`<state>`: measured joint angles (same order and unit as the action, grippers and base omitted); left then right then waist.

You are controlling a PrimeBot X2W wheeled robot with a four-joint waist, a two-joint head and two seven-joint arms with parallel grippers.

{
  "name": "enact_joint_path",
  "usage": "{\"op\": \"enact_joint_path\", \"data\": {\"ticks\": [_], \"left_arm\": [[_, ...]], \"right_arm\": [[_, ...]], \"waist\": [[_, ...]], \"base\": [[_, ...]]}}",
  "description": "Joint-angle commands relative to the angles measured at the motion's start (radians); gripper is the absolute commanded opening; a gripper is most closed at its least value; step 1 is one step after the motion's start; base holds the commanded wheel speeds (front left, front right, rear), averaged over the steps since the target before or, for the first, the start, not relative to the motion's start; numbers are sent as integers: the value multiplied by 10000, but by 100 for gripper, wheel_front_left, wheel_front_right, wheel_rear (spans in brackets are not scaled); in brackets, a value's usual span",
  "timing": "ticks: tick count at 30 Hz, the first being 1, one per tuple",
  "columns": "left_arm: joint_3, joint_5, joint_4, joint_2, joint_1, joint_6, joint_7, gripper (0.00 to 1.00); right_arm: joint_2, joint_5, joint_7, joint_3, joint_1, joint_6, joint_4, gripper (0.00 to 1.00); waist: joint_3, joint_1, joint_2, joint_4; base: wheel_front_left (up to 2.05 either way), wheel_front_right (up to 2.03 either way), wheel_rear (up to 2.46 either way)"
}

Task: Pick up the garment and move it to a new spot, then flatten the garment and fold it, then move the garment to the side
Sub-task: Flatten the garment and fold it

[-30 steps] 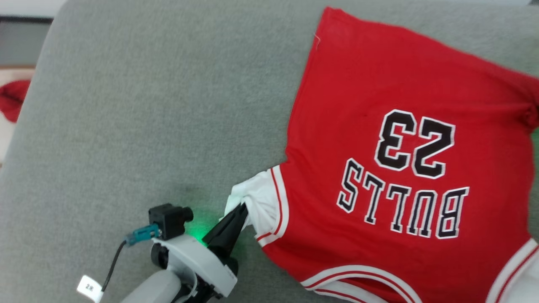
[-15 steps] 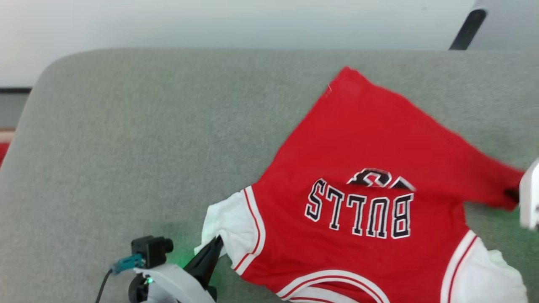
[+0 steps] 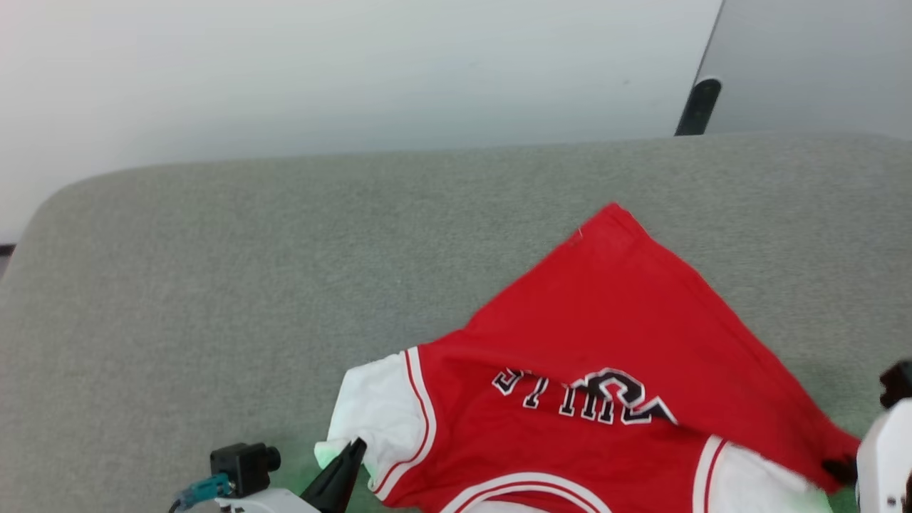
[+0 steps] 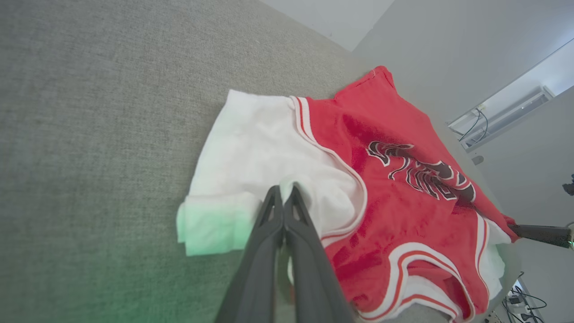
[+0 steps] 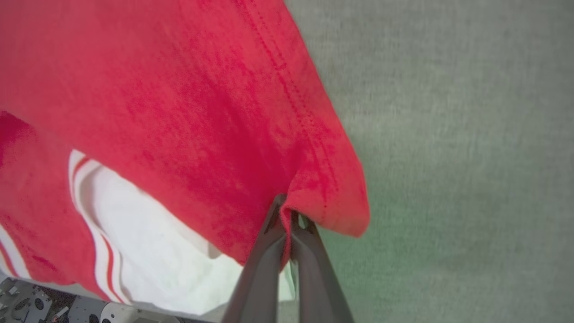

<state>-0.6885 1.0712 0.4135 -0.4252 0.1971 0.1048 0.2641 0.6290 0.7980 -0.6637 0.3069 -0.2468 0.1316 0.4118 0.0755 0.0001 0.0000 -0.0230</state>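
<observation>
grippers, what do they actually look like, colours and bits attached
The left gripper has two long, dark grey, tapering jaws on a pale grey-white body, with a small black camera block and a teal connector beside it. The right gripper has the same slim dark jaws; its white housing shows at the head view's right edge.

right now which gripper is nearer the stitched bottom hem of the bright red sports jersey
Right. The right gripper is pinching the hem at one corner; the left gripper holds a white sleeve at the jersey's neckline end.
</observation>
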Motion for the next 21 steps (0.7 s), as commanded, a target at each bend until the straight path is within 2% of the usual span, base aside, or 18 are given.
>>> {"op": "enact_joint_path", "data": {"ticks": [1,6,13,18,19,20,21], "left_arm": [[50,-85,-26,-2,-140,-77,-11,0],[143,-123,-84,-53,-219,-95,-11,0],[112,-179,-92,-56,-319,-134,-10,0],[129,-132,-87,-55,-394,-147,-11,0],[127,-129,-95,-44,-393,-146,-9,0],[118,-131,-108,-35,-394,-142,-9,0],[111,-135,-115,-33,-403,-139,-11,0]], "right_arm": [[-21,-59,-52,-135,419,-12,-156,0],[-225,-326,-231,-677,1489,-12,-935,0],[-848,-775,-736,-1165,2842,-13,-1814,0],[-1214,-1098,-748,-1545,3340,-13,-2200,0],[-1280,-1204,-587,-1693,3322,-13,-2276,28],[-1380,-1286,-442,-1844,3288,-13,-2320,45],[-1471,-1373,-341,-1974,3252,-13,-2368,100]], "waist": [[-264,-1,0,-262],[-258,-1,0,-445],[-294,-1,0,-573],[-361,-1,0,-608],[-375,-1,0,-609],[-385,-1,0,-602],[-390,-1,0,-596]], "base": [[0,0,0],[0,0,0],[0,0,0],[0,0,0],[0,0,0],[0,0,0],[0,0,0]]}}
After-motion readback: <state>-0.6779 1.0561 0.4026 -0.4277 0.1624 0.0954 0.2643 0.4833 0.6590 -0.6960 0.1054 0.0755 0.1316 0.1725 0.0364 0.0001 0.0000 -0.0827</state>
